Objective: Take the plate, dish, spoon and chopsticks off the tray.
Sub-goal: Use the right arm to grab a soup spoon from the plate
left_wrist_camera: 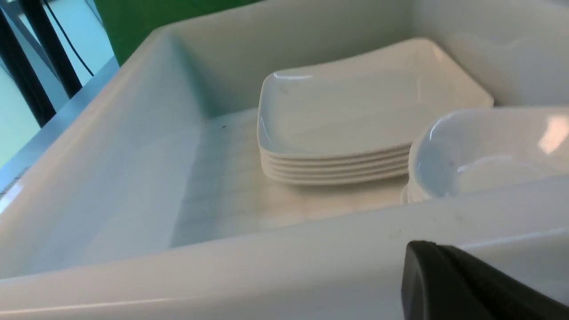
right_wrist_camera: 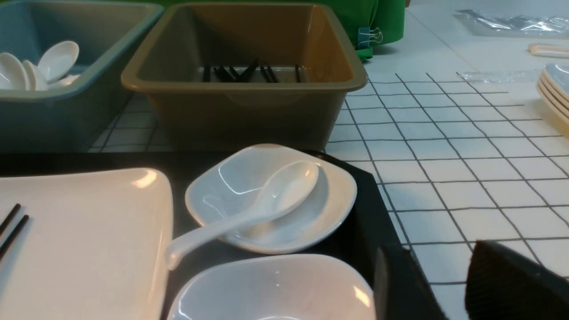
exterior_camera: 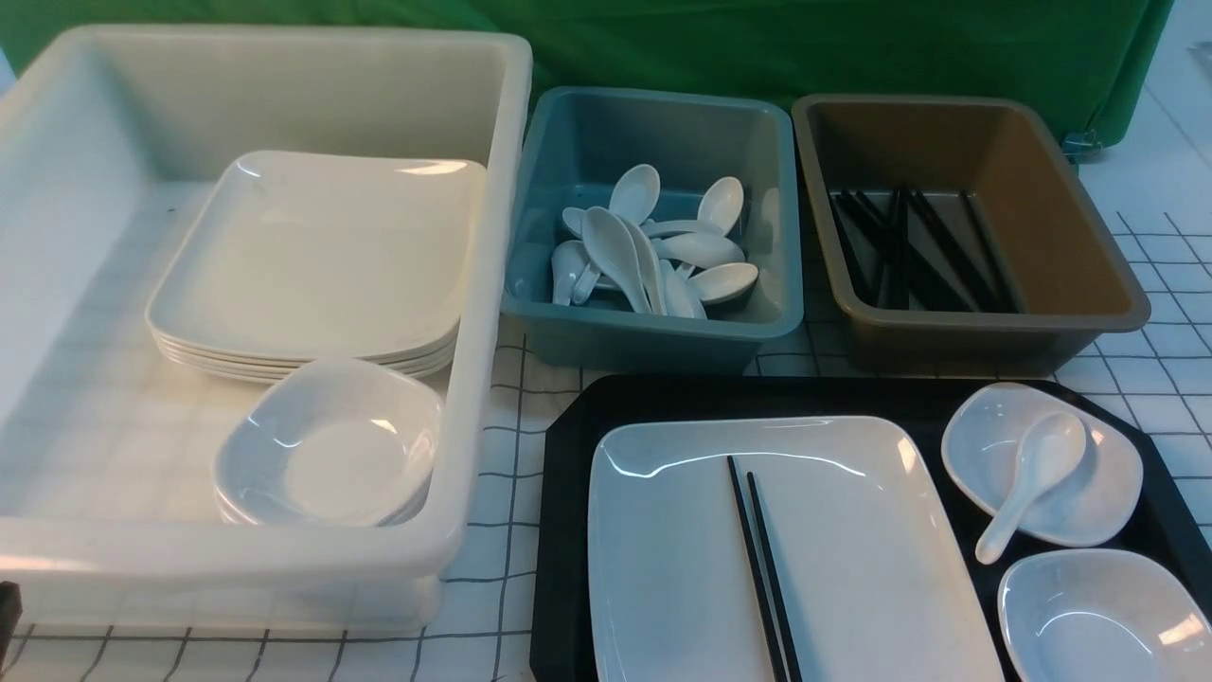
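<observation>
- Step in hand: the opening one, by my judgement. Nothing has been cleared off; the plate (exterior_camera: 663,568), both dishes, the spoon (exterior_camera: 1037,474) and the chopsticks (exterior_camera: 762,568) all lie on the tray (exterior_camera: 563,530).
- Right gripper (right_wrist_camera: 431,249): fingers spread, nothing between them. It hangs over the checked cloth (right_wrist_camera: 466,178) just off the tray's edge.
- Left gripper (left_wrist_camera: 449,284): one finger alone shows, but the gripper is closed. It sits just outside the near wall of the white tub (exterior_camera: 492,284).
- Relative to the right gripper: the near dish (right_wrist_camera: 271,289) is just beside it. The far dish (right_wrist_camera: 338,200), holding the spoon, is next ahead. The plate, with the chopsticks lying on it, is to the left of both.
- Next move, as judged: take the spoon or the chopsticks first, since each rests on crockery that must be lifted later. The spoon is closer to the right gripper. Its handle juts over the far dish's rim into the narrow gap by the plate and near dish, which calls for a careful pinch.
- Surroundings: the blue tub (exterior_camera: 653,332) of spoons and the brown tub (exterior_camera: 985,332) of chopsticks stand ahead, past the tray. The white tub holds stacked plates (exterior_camera: 312,256) and stacked dishes (exterior_camera: 331,455).
- Obstruction: tub walls must be cleared on any carry.
</observation>
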Robot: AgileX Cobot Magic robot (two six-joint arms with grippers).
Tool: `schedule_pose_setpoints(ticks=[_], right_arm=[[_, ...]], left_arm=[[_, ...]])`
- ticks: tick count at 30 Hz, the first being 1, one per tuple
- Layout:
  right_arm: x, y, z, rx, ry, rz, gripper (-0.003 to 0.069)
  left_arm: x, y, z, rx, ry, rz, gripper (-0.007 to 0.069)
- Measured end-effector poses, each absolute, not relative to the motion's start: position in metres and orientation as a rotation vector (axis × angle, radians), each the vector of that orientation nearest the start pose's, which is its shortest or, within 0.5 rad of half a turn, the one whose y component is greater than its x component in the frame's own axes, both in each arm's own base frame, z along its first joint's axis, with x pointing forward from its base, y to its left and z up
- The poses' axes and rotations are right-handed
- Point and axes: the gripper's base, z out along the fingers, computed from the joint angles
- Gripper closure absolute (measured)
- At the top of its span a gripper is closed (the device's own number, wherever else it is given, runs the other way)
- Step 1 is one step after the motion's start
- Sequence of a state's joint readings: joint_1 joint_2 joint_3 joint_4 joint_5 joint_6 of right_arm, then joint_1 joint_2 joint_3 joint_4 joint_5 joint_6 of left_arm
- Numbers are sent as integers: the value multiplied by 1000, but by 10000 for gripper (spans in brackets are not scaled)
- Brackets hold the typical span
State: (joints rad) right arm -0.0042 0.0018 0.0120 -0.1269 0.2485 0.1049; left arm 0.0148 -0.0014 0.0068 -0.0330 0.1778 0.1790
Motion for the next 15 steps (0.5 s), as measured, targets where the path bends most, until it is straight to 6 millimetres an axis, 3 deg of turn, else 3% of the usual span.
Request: schedule_pose_setpoints(ticks=[5, 12, 15], right_arm=[[56, -3, 187, 11, 1744, -44, 416], [56, -2, 191, 37, 1694, -7, 416], [57, 0, 210, 279, 1471, 296, 416]], left_arm=[[57, 0, 208, -134, 1520, -134, 619], [53, 9, 229, -386, 1239, -322, 619], [43, 19, 248, -481, 955, -405, 619]])
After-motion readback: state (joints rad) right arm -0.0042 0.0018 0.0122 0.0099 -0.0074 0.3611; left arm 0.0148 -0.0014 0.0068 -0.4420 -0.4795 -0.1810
